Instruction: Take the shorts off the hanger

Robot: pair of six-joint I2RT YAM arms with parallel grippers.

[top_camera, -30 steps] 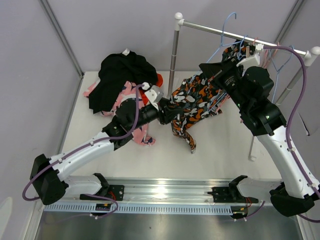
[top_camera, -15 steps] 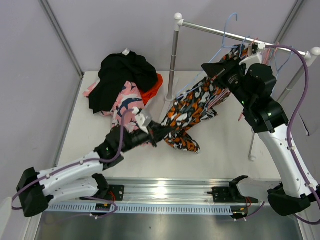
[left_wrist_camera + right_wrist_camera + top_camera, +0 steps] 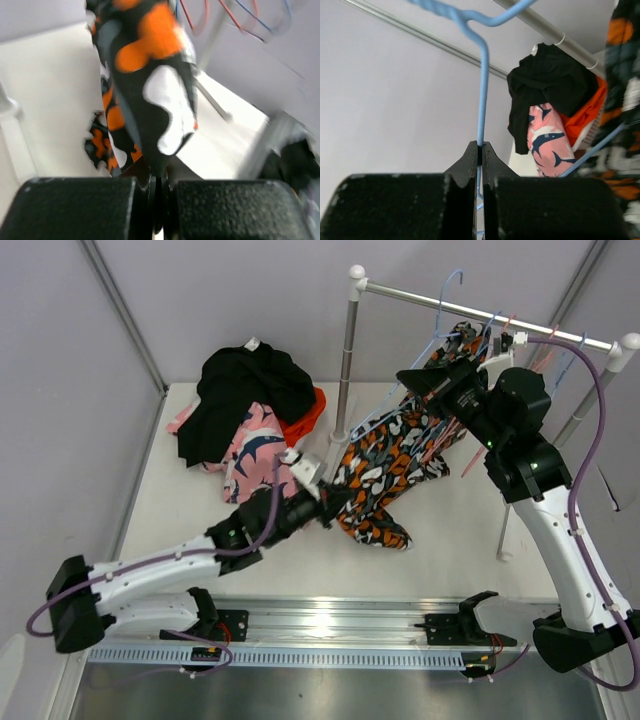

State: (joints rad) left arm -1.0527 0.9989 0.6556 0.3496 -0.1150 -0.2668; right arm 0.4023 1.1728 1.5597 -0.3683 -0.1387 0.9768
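Observation:
The orange, black and white blotch shorts hang from a blue wire hanger and stretch down to the table. My left gripper is shut on their lower edge; the pinched cloth shows in the left wrist view. My right gripper is shut on the blue hanger's side arm, just below the rail. On the table at the back left lie the black shorts, the pink printed shorts and the orange-red shorts. The navy shorts are not in view.
A metal clothes rail on two posts crosses the back right, with several empty wire hangers on it. The near post stands just behind the shorts. Grey walls close in the left and the back.
My left gripper moved lower and back towards me, having just shut on the blotch shorts, whose lower edge shifted right. My right gripper held the hanger almost in place.

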